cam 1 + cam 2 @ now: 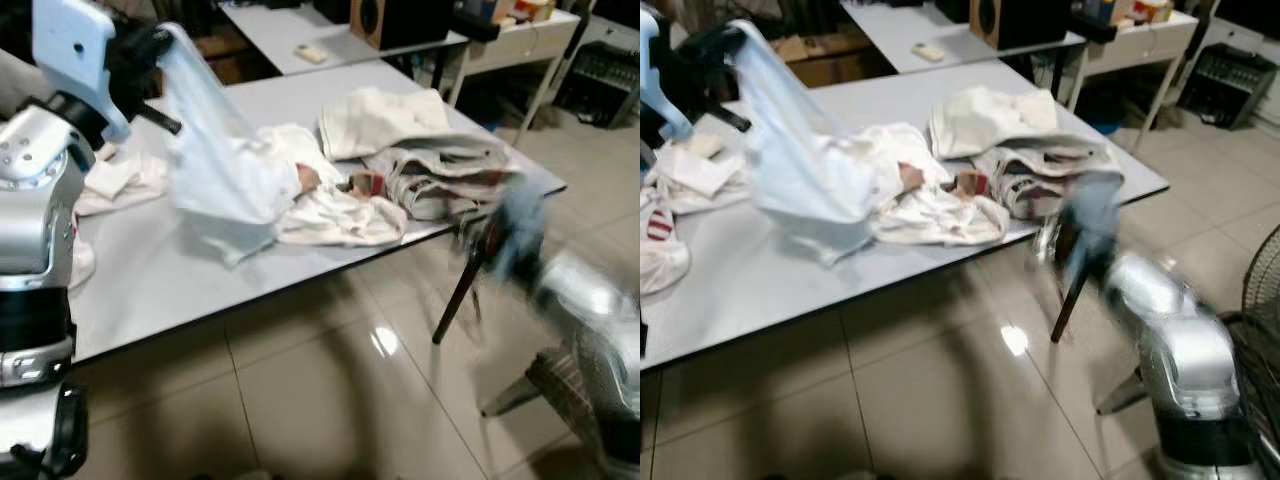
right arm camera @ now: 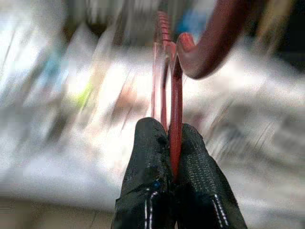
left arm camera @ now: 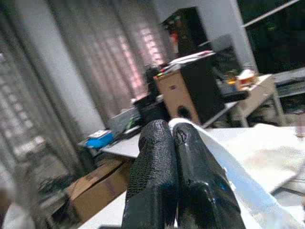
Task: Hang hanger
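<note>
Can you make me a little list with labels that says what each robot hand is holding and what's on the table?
left gripper: shut on a thin white garment, lifted above the table
right gripper: shut on a dark red plastic hanger, blurred by motion
table: pale grey tabletop with dark edge
on table: heap of white and striped crumpled clothes
floor: glossy beige tiles
background: wooden speaker box

Left arm raised at the robot's upper left, silver forearm bent upward. Left gripper: fingers pressed together, pinching a fold of white garment. Right arm low at the robot's right, motion-blurred. Right gripper: fingers clamped on a red hanger, gripped by its thin bar.
</note>
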Controlling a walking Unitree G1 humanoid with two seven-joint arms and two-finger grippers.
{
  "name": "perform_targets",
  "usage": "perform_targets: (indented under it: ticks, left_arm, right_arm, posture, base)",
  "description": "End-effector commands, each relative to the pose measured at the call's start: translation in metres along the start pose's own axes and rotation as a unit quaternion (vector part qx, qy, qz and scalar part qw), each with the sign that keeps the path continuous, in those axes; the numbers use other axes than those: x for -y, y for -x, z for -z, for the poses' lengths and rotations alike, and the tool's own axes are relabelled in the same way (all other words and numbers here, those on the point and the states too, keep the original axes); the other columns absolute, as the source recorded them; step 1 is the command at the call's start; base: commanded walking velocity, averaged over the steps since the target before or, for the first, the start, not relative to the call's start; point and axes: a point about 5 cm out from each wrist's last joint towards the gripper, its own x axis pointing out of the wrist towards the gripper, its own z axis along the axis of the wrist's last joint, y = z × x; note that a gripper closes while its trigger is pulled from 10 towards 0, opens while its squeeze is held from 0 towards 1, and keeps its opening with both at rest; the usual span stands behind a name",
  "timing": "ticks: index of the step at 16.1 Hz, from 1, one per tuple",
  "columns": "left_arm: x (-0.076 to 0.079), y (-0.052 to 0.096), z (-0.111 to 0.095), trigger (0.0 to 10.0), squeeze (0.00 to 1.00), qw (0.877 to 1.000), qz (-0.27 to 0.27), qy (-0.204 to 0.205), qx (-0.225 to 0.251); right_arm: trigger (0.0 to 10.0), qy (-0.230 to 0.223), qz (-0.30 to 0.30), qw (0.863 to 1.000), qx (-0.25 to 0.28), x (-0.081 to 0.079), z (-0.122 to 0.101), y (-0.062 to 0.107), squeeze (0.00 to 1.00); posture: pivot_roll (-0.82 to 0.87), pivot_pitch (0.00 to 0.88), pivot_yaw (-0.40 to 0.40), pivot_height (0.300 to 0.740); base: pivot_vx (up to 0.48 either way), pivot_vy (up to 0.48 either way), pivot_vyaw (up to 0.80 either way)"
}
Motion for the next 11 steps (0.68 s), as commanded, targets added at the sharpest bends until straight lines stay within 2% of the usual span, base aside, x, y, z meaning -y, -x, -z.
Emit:
perform_targets:
  ticks: [1, 2, 3, 4, 5, 6, 7, 8, 11]
  left_arm:
    - [-0.003, 0.002, 0.004, 0.0, 0.0, 1.0, -0.017, 0.016, -0.017]
    - [0.004, 0.003, 0.012, 0.0, 0.0, 0.999, 0.0, 0.026, -0.04]
    - [0.042, 0.016, 0.04, 0.0, 0.0, 0.984, 0.13, -0.009, -0.119]
    - [0.068, 0.027, 0.053, 0.0, 0.0, 0.971, 0.193, -0.012, -0.144]
    - [0.069, 0.026, 0.053, 0.0, 0.0, 0.974, 0.178, -0.002, -0.138]
    - [0.064, 0.019, 0.052, 0.0, 0.0, 0.982, 0.137, 0.007, -0.132]
    - [0.05, 0.01, 0.049, 0.0, 0.0, 0.988, 0.089, -0.006, -0.124]
    - [0.042, 0.006, 0.046, 0.0, 0.0, 0.99, 0.072, -0.014, -0.121]
    - [0.042, 0.003, 0.041, 0.0, 0.0, 0.99, 0.078, -0.022, -0.116]
  right_arm:
    - [10.0, -0.019, -0.009, 0.999, 0.047, 0.001, -0.018, 0.002, 0.0]
    - [10.0, -0.02, -0.025, 0.998, 0.047, -0.001, -0.02, 0.003, 0.0]
    - [10.0, -0.002, -0.068, 0.997, 0.026, -0.011, -0.014, 0.006, 0.0]
    - [10.0, 0.004, -0.111, 0.994, 0.002, -0.023, -0.006, 0.012, 0.0]
    - [10.0, 0.007, -0.129, 0.992, -0.01, -0.027, -0.002, 0.015, 0.0]
    - [10.0, 0.01, -0.157, 0.987, -0.03, -0.034, 0.005, 0.019, 0.0]
    - [10.0, 0.005, -0.198, 0.978, -0.059, -0.043, 0.013, 0.028, 0.0]
    - [10.0, 0.001, -0.225, 0.971, -0.076, -0.049, 0.017, 0.035, 0.0]
    - [10.0, -0.004, -0.246, 0.966, -0.084, -0.054, 0.02, 0.038, 0.0]
  posture:
    - [-0.1, 0.024, 0.026, 0.74]
    - [-0.1, 0.024, 0.026, 0.74]
    - [-0.1, 0.024, 0.026, 0.74]
    - [-0.11, 0.028, 0.027, 0.74]
    - [-0.11, 0.028, 0.027, 0.74]
    - [-0.11, 0.028, 0.027, 0.74]
    - [-0.11, 0.03, 0.033, 0.74]
    - [-0.11, 0.03, 0.037, 0.74]
    - [-0.11, 0.029, 0.041, 0.74]
  base:
    - [0.0, 0.0, 0.0]
    - [0.0, 0.0, 0.0]
    - [0.0, 0.0, 0.0]
    - [0.0, 0.0, 0.0]
    - [0.0, 0.0, 0.0]
    - [0.0, 0.0, 0.0]
    - [0.0, 0.0, 0.0]
    - [0.0, 0.0, 0.0]
    - [0.0, 0.0, 0.0]
